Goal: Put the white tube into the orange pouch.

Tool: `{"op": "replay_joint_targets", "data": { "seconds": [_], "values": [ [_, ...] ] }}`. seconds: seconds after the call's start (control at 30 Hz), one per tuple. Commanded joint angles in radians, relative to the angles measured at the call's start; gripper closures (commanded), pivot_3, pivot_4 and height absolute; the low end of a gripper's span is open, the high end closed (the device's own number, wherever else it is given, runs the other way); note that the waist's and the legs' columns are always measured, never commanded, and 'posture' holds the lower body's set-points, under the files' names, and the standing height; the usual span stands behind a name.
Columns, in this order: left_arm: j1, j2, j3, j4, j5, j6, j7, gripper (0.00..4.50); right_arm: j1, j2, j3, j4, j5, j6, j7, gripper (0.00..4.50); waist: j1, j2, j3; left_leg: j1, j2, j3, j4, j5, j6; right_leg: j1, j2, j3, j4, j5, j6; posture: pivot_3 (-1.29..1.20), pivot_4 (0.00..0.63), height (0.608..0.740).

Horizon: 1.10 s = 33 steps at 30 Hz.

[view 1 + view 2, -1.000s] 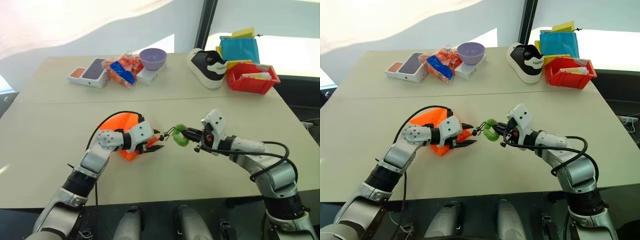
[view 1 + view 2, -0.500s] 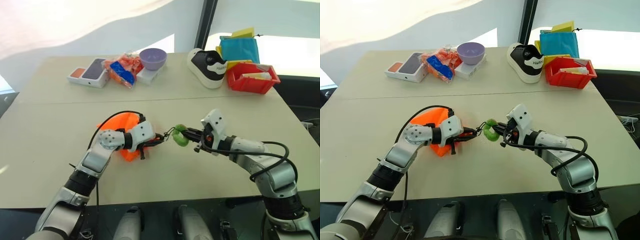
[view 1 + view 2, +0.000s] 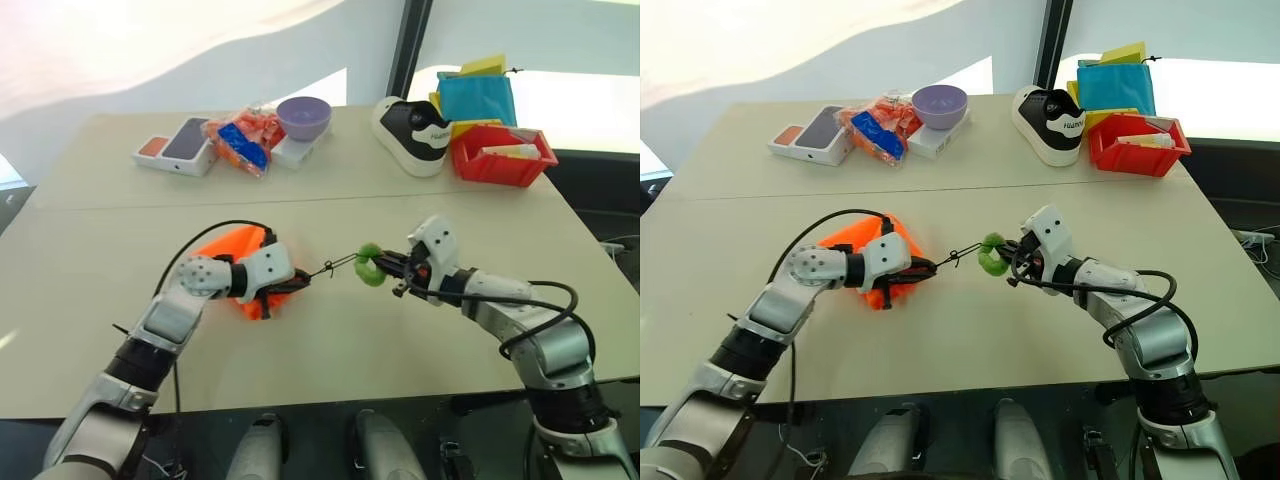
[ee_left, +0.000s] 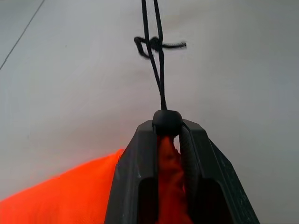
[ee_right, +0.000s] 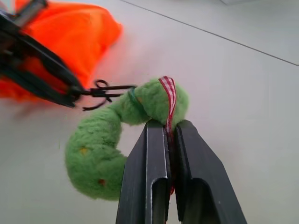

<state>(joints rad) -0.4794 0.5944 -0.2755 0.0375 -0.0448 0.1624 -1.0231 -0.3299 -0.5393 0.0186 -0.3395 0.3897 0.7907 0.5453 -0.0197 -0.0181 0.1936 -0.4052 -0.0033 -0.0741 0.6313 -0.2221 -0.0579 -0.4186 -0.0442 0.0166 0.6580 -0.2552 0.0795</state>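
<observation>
From the head views, the left gripper is clamped on the gathered neck of the bright orange soft fabric pouch, and the right gripper is pinched shut on the fuzzy green ring; the black drawstring cord runs taut between the two jaws.

The left wrist view shows orange cloth bunched between closed fingers, the cord's round stopper at their tips.

In the right wrist view the jaws nip the ring's red-checked ribbon; the white tube I cannot pick out anywhere.

near table bare | far edge: shoe, red bin
</observation>
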Motion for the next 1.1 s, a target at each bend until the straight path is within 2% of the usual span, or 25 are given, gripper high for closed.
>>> {"op": "replay_joint_targets", "data": {
  "seconds": [0.03, 0.17, 0.33, 0.37, 0.47, 0.63, 0.77, 0.9, 1.1],
  "values": [
    [0.045, 0.069, 0.037, -0.044, -0.012, 0.028, -0.032, 4.35, -0.04, -0.026, -0.03, 0.057, -0.066, -0.027, -0.051, 4.5, 0.0, 0.0, 0.0, 0.0, 0.0, 0.0, 0.0, 0.0, 0.0, 0.0, 0.0, 0.0, 0.0, 0.0, 0.0, 0.0, 0.15, 0.74],
    [0.084, 0.121, 0.062, -0.08, -0.015, 0.046, -0.033, 4.35, -0.052, -0.041, -0.005, 0.089, -0.106, -0.04, -0.054, 4.5, 0.0, 0.0, 0.0, 0.0, 0.0, 0.0, 0.0, 0.0, 0.0, 0.0, 0.0, 0.0, 0.0, 0.0, 0.0, 0.0, 0.15, 0.74],
    [0.111, 0.123, 0.096, -0.122, -0.054, 0.101, -0.015, 4.35, -0.06, -0.043, 0.025, 0.083, -0.117, -0.051, -0.029, 4.5, -0.001, 0.0, 0.0, 0.0, 0.0, 0.0, 0.0, 0.0, 0.0, 0.0, 0.0, 0.0, 0.0, 0.0, 0.0, 0.0, 0.15, 0.74],
    [0.116, 0.122, 0.105, -0.13, -0.073, 0.121, -0.019, 3.85, -0.057, -0.051, 0.038, 0.078, -0.115, -0.061, -0.004, 4.5, -0.001, 0.0, 0.0, 0.0, 0.0, 0.0, 0.0, 0.0, 0.0, 0.0, 0.0, 0.0, 0.0, 0.0, 0.0, 0.0, 0.15, 0.74],
    [0.146, 0.12, 0.192, -0.19, -0.187, 0.226, -0.016, 2.46, -0.023, -0.086, 0.071, 0.011, -0.07, -0.058, 0.101, 3.43, -0.001, 0.0, 0.0, 0.0, 0.0, 0.0, 0.0, 0.0, 0.0, 0.0, 0.0, 0.0, 0.0, 0.0, 0.0, 0.0, 0.15, 0.74],
    [0.215, 0.147, 0.336, -0.276, -0.315, 0.373, 0.015, 0.01, 0.006, -0.097, 0.061, -0.017, -0.108, -0.11, 0.092, 0.83, -0.002, 0.0, 0.0, -0.001, 0.001, 0.0, 0.0, 0.0, 0.0, -0.001, 0.001, 0.0, 0.0, 0.0, 0.0, 0.0, 0.15, 0.74],
    [0.319, 0.168, 0.491, -0.293, -0.382, 0.431, 0.06, 0.01, 0.053, -0.126, 0.041, 0.016, -0.166, -0.228, 0.091, 0.83, 0.0, 0.0, 0.0, -0.001, 0.001, 0.0, 0.0, 0.0, 0.0, -0.001, 0.0, 0.0, -0.001, 0.0, 0.0, 0.0, 0.15, 0.74],
    [0.404, 0.134, 0.655, -0.296, -0.432, 0.441, 0.15, 0.01, 0.092, -0.12, -0.045, 0.091, -0.109, -0.309, 0.142, 0.83, 0.005, 0.0, 0.0, -0.001, 0.001, 0.0, 0.0, 0.0, 0.0, 0.0, -0.001, 0.0, -0.002, -0.002, -0.003, 0.0, 0.15, 0.74],
    [0.539, 0.052, 0.739, -0.262, -0.358, 0.302, 0.284, 0.01, 0.103, -0.068, -0.151, 0.191, 0.009, -0.363, 0.214, 0.83, 0.005, 0.0, 0.0, 0.001, 0.001, 0.001, 0.0, 0.0, 0.0, 0.004, -0.001, 0.0, -0.005, -0.002, -0.005, 0.0, 0.15, 0.74]
  ]
}}
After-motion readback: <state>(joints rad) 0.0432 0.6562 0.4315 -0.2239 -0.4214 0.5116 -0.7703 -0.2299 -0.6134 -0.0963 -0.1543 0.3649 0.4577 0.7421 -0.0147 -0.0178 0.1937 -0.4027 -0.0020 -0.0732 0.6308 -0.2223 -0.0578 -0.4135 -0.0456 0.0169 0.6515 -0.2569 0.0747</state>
